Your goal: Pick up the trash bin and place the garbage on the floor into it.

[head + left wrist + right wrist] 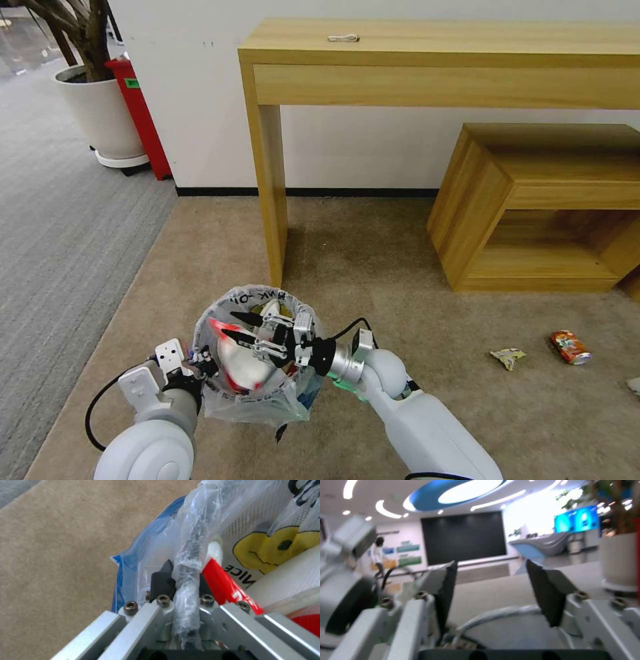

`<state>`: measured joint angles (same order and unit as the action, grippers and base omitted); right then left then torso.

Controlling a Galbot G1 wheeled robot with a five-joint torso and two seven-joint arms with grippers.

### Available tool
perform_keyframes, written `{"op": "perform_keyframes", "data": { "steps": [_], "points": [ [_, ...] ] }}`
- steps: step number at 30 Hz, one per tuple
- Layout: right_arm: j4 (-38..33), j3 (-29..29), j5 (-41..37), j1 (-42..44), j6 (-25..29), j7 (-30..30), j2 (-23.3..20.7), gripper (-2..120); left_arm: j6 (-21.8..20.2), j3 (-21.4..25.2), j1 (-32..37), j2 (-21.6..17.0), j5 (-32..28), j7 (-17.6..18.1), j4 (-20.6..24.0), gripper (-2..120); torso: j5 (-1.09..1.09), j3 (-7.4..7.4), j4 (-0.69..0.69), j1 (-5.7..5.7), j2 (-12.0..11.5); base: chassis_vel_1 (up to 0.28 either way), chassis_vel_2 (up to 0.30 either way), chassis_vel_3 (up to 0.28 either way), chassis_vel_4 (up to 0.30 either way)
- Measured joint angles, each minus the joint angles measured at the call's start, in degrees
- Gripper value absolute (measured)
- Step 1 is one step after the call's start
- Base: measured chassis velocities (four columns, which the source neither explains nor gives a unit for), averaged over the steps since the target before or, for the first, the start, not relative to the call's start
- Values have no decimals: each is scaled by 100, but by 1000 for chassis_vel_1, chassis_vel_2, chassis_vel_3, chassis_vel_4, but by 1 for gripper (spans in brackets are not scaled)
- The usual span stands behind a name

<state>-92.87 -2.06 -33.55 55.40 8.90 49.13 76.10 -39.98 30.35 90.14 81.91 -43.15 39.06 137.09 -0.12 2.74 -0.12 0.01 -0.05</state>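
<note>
The trash bin [248, 400], lined with a crinkly whitish bag with black lettering, hangs just above the beige floor [373, 280]. My left gripper [201, 363] is shut on its near-left rim; in the left wrist view the gripper [185, 573] pinches the bagged rim [191, 545]. My right gripper [237, 327] hovers open over the bin's mouth, with nothing between its fingers [448, 587]. Inside lie a red wrapper [223, 585] and something white [250, 367]. On the carpet to the right lie garbage pieces: a crumpled wrapper [508, 357] and a crushed can [570, 347].
A wooden console table [440, 53] stands behind the bin, its leg [270, 200] just beyond the rim. A low wooden shelf unit [547, 207] sits at the right. Grey ribbed carpet [60, 220], a white planter [100, 113] and a red object [140, 120] are at the left.
</note>
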Motion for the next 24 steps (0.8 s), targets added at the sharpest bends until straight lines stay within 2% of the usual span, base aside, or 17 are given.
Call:
{"op": "perform_keyframes", "data": {
  "steps": [2,3,4,5,7,8,9,10,11,14,15,17,24],
  "points": [
    [-121,108,-104,27,29,-116,-42,69,-8,95,-20,-35,-59,28,-3,0,0,0,0,0,0,0,0,0,0],
    [-121,108,-104,27,29,-116,-42,69,-8,95,-20,-35,-59,28,-3,0,0,0,0,0,0,0,0,0,0],
    [-257,210,-219,59,40,-316,-78,75,-13,176,-46,-71,-101,54,-30,0,0,0,0,0,0,0,0,0,0],
    [-496,350,-373,127,42,-771,-125,79,-14,284,-87,-126,-141,78,-91,0,0,0,0,0,0,0,0,0,0],
    [-589,409,-421,156,35,-960,-141,82,-14,316,-98,-144,-150,81,-110,0,1,0,0,0,0,0,0,0,0],
    [-999,759,-565,332,-57,-1885,-192,91,4,442,-148,-208,-183,81,-191,0,0,0,1,0,0,0,0,0,0],
    [-1128,1016,-500,411,-76,-2168,-210,92,27,486,-173,-226,-184,79,-229,0,0,0,0,0,0,0,0,0,0],
    [-1128,1016,-500,411,-76,-2168,-210,92,27,486,-173,-226,-184,79,-229,0,0,0,0,0,0,0,0,0,0],
    [-1202,1305,-311,480,-57,-2359,-236,97,51,519,-196,-233,-185,77,-265,0,0,0,0,0,0,0,0,0,0],
    [-1256,1909,187,674,101,-2946,-361,100,119,570,-247,-232,-190,67,-305,0,0,0,0,0,0,0,0,0,0],
    [-1256,1909,187,674,101,-2946,-361,100,119,570,-247,-232,-190,67,-305,0,0,0,0,0,0,0,0,0,0],
    [-1298,2358,427,928,220,-3625,-445,100,202,596,-296,-224,-194,83,-329,0,2,0,0,0,0,0,0,0,0],
    [-1411,2949,565,1350,305,-4100,-546,100,296,630,-310,-223,-181,208,-388,0,2,0,0,0,0,0,0,0,0]
  ]
}}
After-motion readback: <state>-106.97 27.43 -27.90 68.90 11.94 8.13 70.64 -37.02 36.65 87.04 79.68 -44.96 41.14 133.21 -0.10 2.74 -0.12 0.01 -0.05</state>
